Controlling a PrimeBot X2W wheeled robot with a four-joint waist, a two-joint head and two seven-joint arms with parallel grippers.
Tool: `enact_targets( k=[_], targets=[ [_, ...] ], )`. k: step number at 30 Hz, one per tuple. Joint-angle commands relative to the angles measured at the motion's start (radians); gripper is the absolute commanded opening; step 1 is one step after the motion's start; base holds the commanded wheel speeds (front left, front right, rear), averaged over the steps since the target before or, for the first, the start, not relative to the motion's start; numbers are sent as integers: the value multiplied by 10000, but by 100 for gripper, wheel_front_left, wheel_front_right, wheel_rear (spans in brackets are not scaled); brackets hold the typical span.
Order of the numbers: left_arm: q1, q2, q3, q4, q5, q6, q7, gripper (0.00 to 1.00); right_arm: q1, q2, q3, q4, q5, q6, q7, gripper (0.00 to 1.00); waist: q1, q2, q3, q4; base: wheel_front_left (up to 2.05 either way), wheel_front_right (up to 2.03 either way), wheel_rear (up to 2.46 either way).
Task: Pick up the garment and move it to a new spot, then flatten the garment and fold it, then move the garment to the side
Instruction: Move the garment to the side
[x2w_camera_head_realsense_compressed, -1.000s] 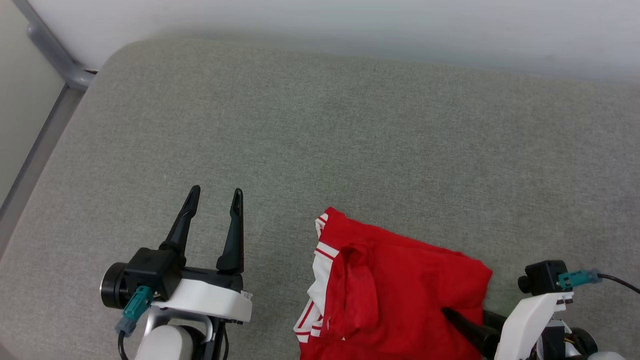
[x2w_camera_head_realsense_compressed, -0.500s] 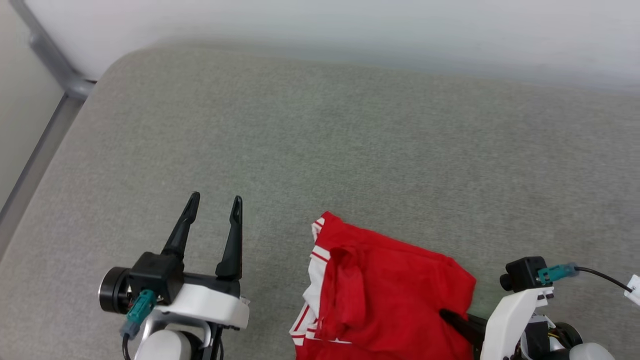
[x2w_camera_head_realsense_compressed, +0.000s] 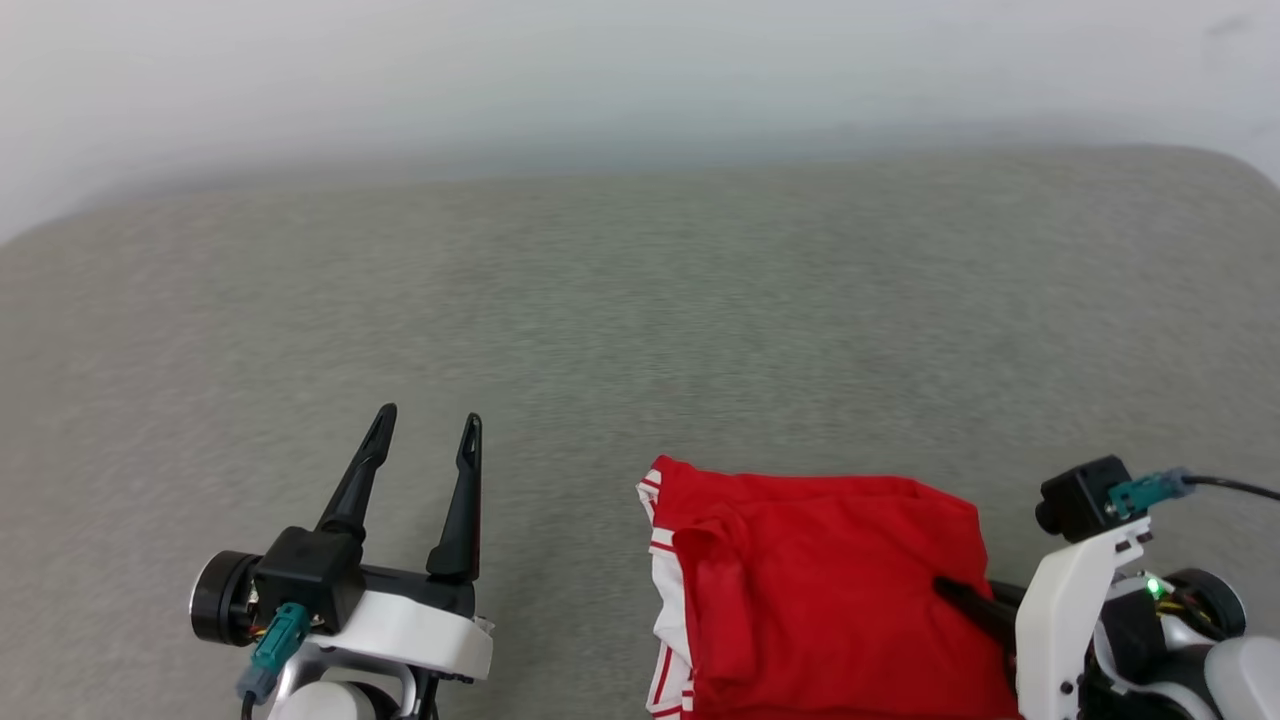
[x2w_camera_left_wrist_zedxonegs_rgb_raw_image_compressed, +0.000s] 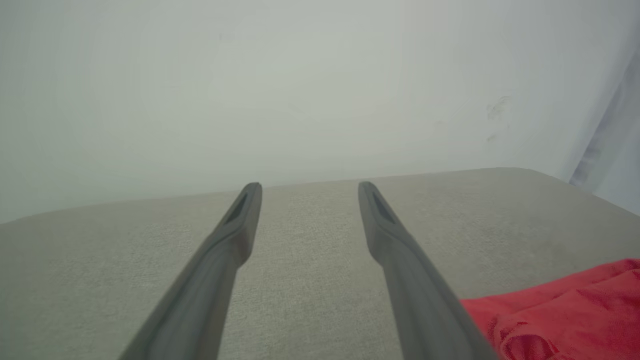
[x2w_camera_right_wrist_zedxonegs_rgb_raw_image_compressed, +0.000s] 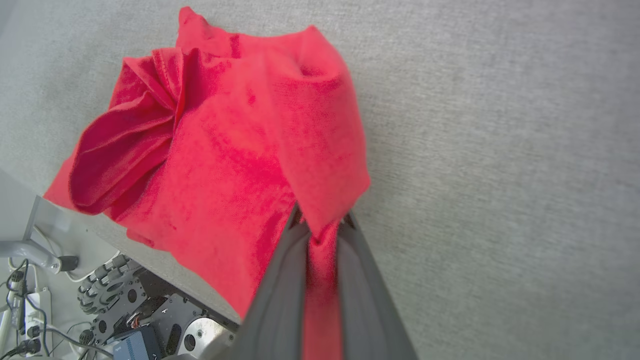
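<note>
Garment (x2w_camera_head_realsense_compressed: 830, 590), pinched at its edge in my right end effector (x2w_camera_right_wrist_zedxonegs_rgb_raw_image_compressed: 322, 219), spreads ahead of it on the grey cushion (x2w_camera_head_realsense_compressed: 640, 300); my left end effector (x2w_camera_head_realsense_compressed: 430, 415) gapes empty, garment off its right side.

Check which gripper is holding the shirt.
The right gripper: it is pinched shut on a fold of the red shirt. The left gripper stands open over the grey cushion, apart from the shirt.

Honestly can't read a single thing here, no text, labels, brands or numbers. The garment (x2w_camera_head_realsense_compressed: 830, 590) is showing just plain red cloth with some red-and-white striped trim.
</note>
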Motion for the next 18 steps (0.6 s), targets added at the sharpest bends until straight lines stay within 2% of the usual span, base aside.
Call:
enact_targets(
  k=[1, 4, 10, 14, 18],
  targets=[
    [21, 28, -14, -82, 64, -26, -21, 100, -178, 3, -17, -123, 155, -4, 88, 0, 0, 0, 129, -924, 0, 0, 0],
    [-92, 50, -47, -249, 109, -42, -20, 100, -512, -356, -190, -424, 22, -10, 261, 0, 0, 0, 473, -1631, 0, 0, 0],
    [-707, 278, -197, -613, 293, -210, -12, 100, -1428, -553, -662, -533, -292, -4, 186, 0, 0, 0, 1621, -2630, 0, 0, 0],
    [-1265, 476, -363, -914, 429, -325, 125, 100, -2160, -513, -1206, -8, -965, -6, -241, 0, 0, 0, 2480, -2963, 0, 0, 0],
    [-1822, 619, -563, -1231, 539, -416, 292, 100, -2881, -567, -1904, 873, -1829, -7, -673, 0, 0, 0, 3221, -2936, 0, 0, 0]
  ],
)
